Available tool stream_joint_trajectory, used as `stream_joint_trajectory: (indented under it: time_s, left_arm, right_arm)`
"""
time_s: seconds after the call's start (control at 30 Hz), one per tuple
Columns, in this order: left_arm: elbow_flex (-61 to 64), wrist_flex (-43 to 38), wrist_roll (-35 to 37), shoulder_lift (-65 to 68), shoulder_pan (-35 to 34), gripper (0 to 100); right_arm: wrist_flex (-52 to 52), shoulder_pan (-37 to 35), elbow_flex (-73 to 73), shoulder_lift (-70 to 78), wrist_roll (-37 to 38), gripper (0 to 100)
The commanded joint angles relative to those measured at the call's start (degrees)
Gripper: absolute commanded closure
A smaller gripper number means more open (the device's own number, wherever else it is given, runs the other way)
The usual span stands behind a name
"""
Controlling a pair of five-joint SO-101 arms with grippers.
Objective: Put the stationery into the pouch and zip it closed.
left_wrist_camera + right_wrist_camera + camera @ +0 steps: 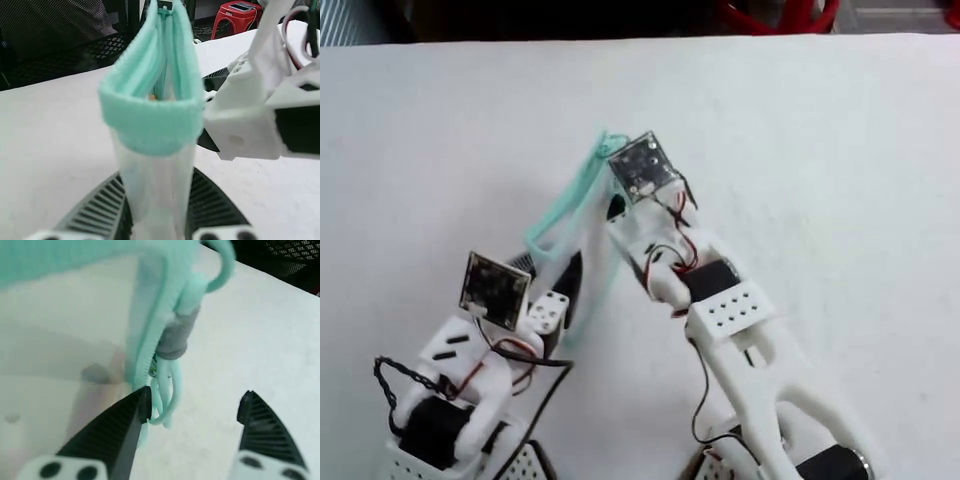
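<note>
**Item 1. Soft pouch, translucent walls, mint-green fabric trim** (575, 225). It sits near the middle of the white counter (820, 130), between the two arms. One end is held low at the left arm and the other end lies beside the right arm's wrist. In the left wrist view it stands upright on edge. Its two mint-green rims are spread apart at the near end and draw together toward the far end, so the mouth is unzipped. Whether stationery lies inside cannot be told.

**Item 2. Grey zip-end tab** (175, 335) **with mint-green cord loop** (167, 400). These are at the pouch's far end, and the loop hangs down toward the counter.

**Item 3. Left hand** (156, 200). Black ribbed fingers, clenched on the pouch's lower near end with one finger against each wall.

**Item 4. Right hand** (196, 395). Released, with its jaws standing wide apart. One black fingertip touches the cord loop at the pouch's seam. The other is well clear, above bare counter.

**Item 5. Red plastic stool** (240, 15). It stands on the floor beyond the counter's far edge.
</note>
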Motion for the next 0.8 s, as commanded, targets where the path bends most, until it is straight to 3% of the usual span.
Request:
stream_joint_trajectory:
  time_s: [0.0, 0.17, 0.53, 0.77]
  left_arm:
    - [-0.35, -0.18, 0.09, 0.13, 0.4, 93]
    - [-0.26, -0.18, 0.09, 0.13, 0.4, 93]
    - [-0.26, -0.26, 0.09, 0.13, 0.4, 93]
    - [-0.26, -0.35, 0.09, 0.13, 0.31, 93]
  right_arm:
    - [-4.26, 0.04, -0.35, 1.36, -0.26, 71.9]
    - [-10.68, 1.01, -1.85, 9.54, -0.26, 71.9]
    - [-11.21, 1.54, -10.73, 19.56, -0.26, 72.5]
    - [-13.32, 10.33, -13.8, 16.92, -0.18, 95.7]
